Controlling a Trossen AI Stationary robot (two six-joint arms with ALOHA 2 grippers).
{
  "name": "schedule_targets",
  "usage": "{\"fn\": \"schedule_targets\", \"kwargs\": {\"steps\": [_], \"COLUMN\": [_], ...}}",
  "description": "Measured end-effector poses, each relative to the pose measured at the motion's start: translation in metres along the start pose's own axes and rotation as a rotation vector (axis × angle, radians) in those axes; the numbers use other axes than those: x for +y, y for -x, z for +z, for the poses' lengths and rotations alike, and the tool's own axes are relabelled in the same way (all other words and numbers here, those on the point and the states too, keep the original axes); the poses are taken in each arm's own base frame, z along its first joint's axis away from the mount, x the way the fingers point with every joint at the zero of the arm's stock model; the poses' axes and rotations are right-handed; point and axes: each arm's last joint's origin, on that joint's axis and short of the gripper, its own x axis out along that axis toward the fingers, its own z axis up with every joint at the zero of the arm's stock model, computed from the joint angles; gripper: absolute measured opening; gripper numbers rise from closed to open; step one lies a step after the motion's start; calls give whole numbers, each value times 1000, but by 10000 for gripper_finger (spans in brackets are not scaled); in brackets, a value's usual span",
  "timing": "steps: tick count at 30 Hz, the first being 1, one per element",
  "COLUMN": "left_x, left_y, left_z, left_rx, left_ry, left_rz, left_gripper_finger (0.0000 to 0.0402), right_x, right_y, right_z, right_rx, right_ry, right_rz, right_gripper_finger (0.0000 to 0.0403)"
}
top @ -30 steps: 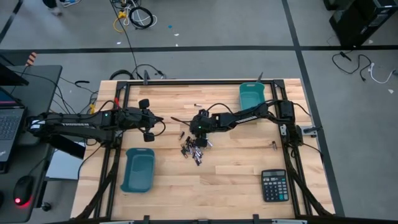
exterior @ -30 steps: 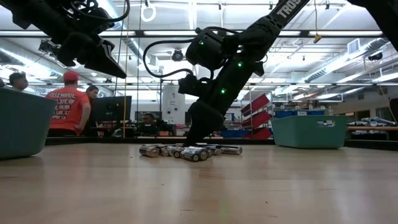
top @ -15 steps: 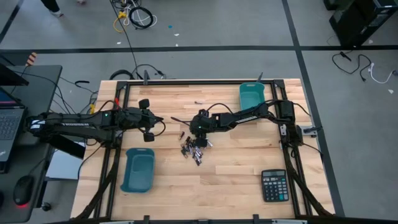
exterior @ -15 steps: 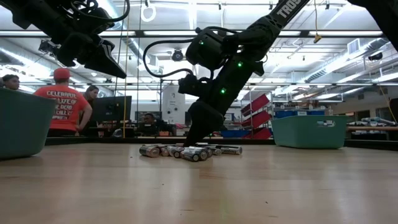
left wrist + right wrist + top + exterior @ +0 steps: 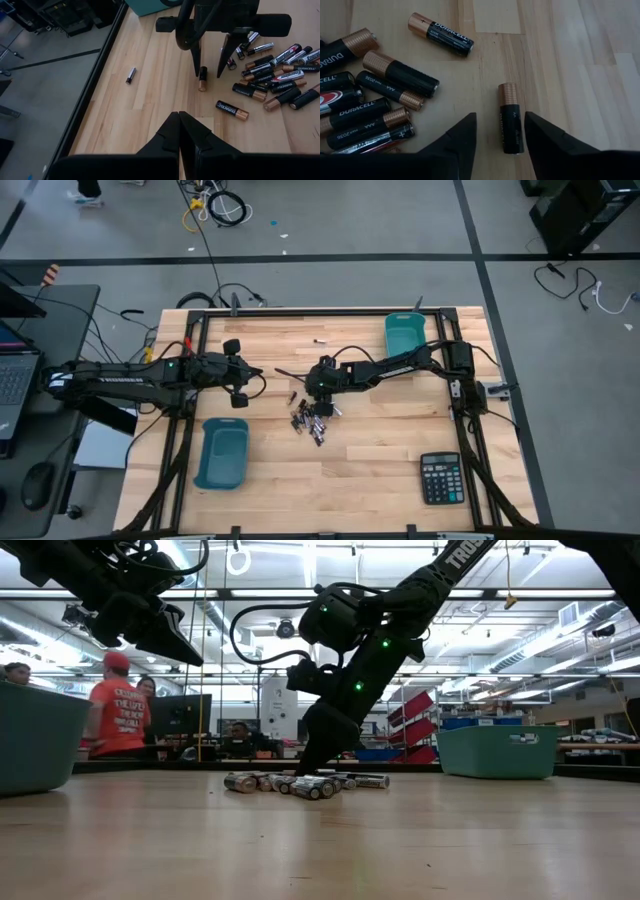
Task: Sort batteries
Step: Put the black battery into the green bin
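Wooden bench (image 5: pixel 380 450) | right gripper (image 5: pixel 210 70) open, fingers straddling lone black-copper battery (image 5: pixel 510 125); battery pile (image 5: pixel 311 422) just beside | left gripper (image 5: pixel 180 132) closed, waiting apart | step: pick | next: close, lift, carry to a teal bin (image 5: pixel 405 333)

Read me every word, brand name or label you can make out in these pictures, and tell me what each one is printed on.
"DURACELL": on the lone black-and-copper battery and others in the battery pile.
"AAA": on a pile battery.
"Energizer": on a silver battery in the left wrist view.
"TROS": partly visible on the right arm.
Calculator keys and the orange shirt's print: too small or blurred.
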Motion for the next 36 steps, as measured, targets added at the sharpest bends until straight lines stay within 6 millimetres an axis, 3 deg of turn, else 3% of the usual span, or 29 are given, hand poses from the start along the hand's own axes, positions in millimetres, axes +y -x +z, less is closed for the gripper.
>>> {"fn": "schedule_targets", "kwargs": {"steps": [36], "left_x": [0], "left_y": [0], "left_z": [0], "left_rx": [0], "left_ry": [1], "left_rz": [0], "left_gripper_finger": [2], "right_x": [-13], "right_y": [-2], "right_z": [-6], "right_rx": [52], "right_ry": [-13], "right_rz": [10], "right_gripper_finger": [91]}}
